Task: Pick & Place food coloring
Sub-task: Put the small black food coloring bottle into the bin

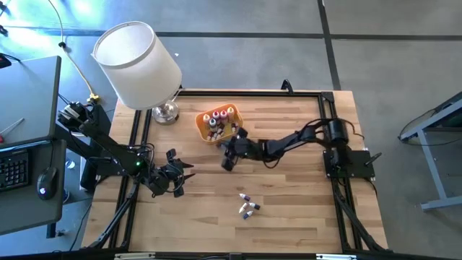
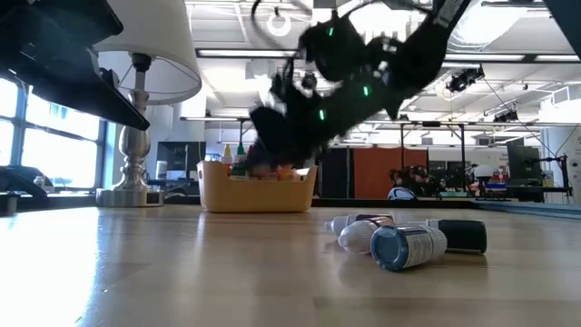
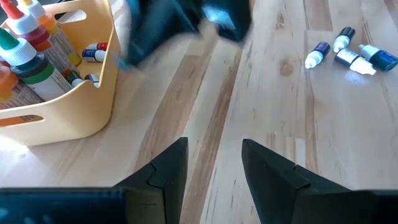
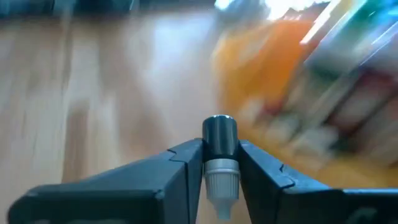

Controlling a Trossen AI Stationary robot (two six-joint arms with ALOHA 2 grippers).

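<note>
- Beside the orange tray (image 1: 203, 130), at its five o'clock, the right hand (image 1: 228, 163) grips a white-capped food coloring bottle (image 4: 220, 163).
- Several bottles (image 1: 248, 208) lie loose on the desk (image 1: 303, 217), unplaced.
- Left hand (image 1: 175, 182) waits, fingers apart, empty.

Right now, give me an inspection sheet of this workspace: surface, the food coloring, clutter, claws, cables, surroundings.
Surface: wooden table, framed by black rails.
Job's things: several food coloring bottles upright in the orange tray; a few loose bottles lying on the table nearer the front edge; one white-capped bottle held in the right claw.
Clutter: a table lamp with white shade on the rear left corner.
Claws: right claw shut on the white-capped bottle, beside the tray; left claw open and empty, over the left of the table.
Cables: yellow cable on the floor left of the table; black wiring along the right arm.
Surroundings: desk with keyboard and mouse at left; open workshop behind.
</note>
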